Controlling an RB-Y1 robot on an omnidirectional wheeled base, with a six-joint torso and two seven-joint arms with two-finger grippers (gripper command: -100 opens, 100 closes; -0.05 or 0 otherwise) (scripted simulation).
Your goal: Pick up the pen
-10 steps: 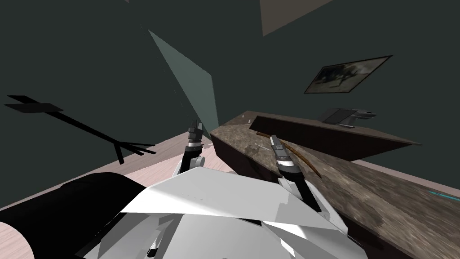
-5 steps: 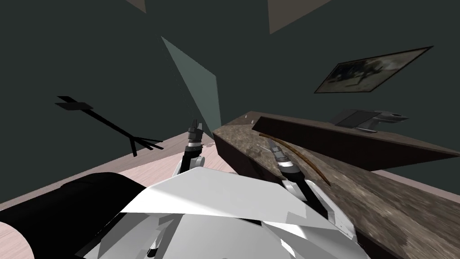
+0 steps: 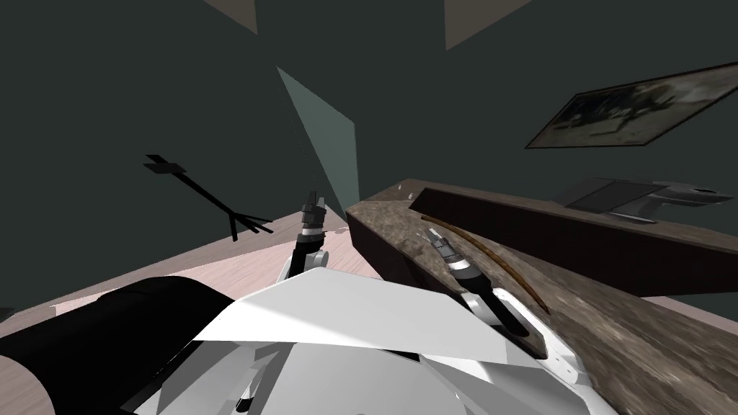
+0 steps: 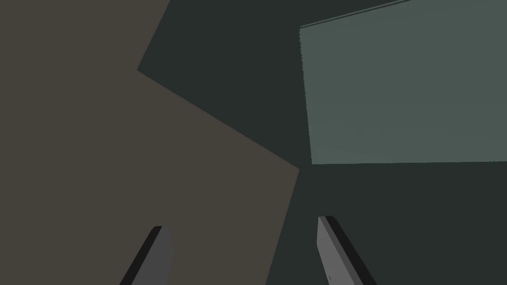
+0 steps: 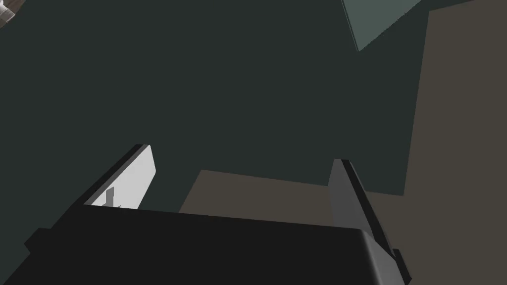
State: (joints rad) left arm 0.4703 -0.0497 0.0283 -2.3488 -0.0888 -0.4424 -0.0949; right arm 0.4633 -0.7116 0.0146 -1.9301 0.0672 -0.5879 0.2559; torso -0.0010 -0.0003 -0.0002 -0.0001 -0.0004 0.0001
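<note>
A desk with a mottled brown top (image 3: 403, 223) runs from the middle toward the right in the head view. A thin brown curved strip (image 3: 497, 263) lies on it. Two small pale things (image 3: 401, 190) sit at its far corner; I cannot tell what they are. My right gripper (image 3: 431, 232) hovers over the desk top just left of the strip. In its wrist view the right gripper (image 5: 242, 156) is open with nothing between the fingers. My left gripper (image 3: 311, 198) is raised left of the desk's end, and its wrist view shows the left gripper (image 4: 241, 225) open and empty.
A dark raised shelf (image 3: 548, 230) runs along the back of the desk, with a grey flat device (image 3: 634, 196) on it. A framed picture (image 3: 634, 108) hangs above. A black stand (image 3: 209, 198) is on the pale floor at left, and a black rounded shape (image 3: 108, 331) lies near my left side.
The whole head view has shifted, so I have moved: stand and picture slid right and the desk looks nearer. My right forearm sits a little lower over the desk.
</note>
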